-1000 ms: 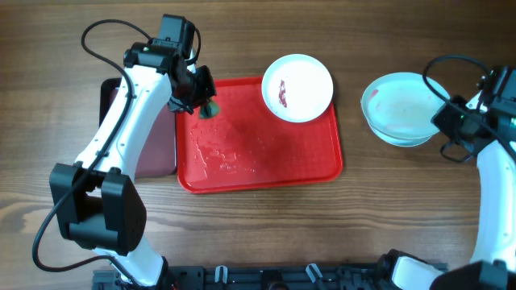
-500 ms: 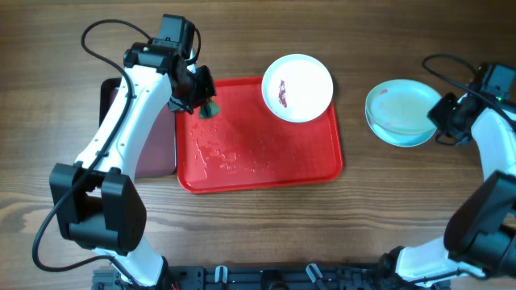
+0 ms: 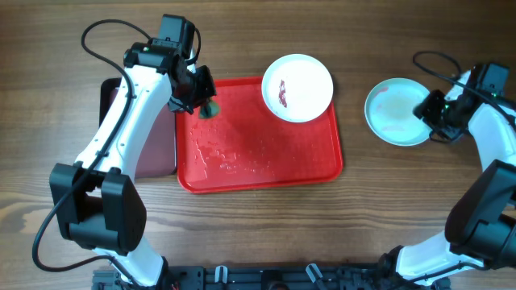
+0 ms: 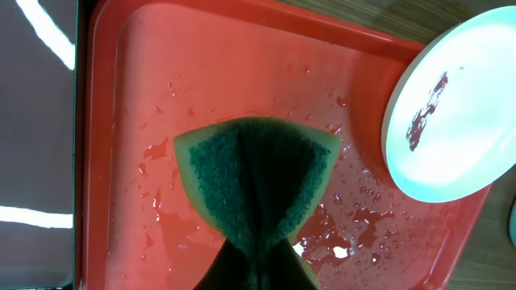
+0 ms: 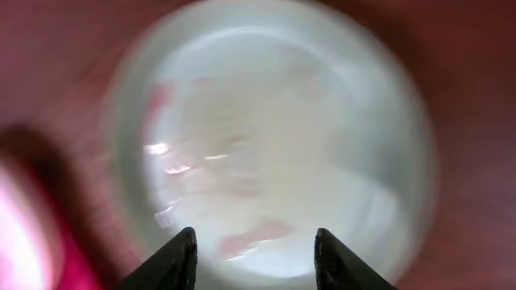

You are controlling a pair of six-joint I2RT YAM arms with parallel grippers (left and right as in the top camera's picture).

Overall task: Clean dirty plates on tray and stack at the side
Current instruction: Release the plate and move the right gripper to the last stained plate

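Observation:
The red tray (image 3: 242,173) lies mid-table, wet with droplets, and also shows in the left wrist view (image 4: 145,97). A white plate (image 3: 310,72) with red sauce streaks sits on its far right corner, seen too in the left wrist view (image 4: 459,137). My left gripper (image 3: 203,103) is shut on a green sponge (image 4: 258,173) over the tray's far left part. A pale blue plate (image 3: 391,113) with faint red smears lies on the table to the right, blurred in the right wrist view (image 5: 274,153). My right gripper (image 5: 256,242) is open and empty over that plate's right edge.
A smaller dark maroon tray (image 3: 157,149) lies against the red tray's left side, partly under my left arm. Bare wood table surrounds the trays. Cables trail from both arms near the far corners.
The right arm swung left over the pale blue plate, which now lies flat on the table, apart from the gripper. The left arm and sponge have not moved.

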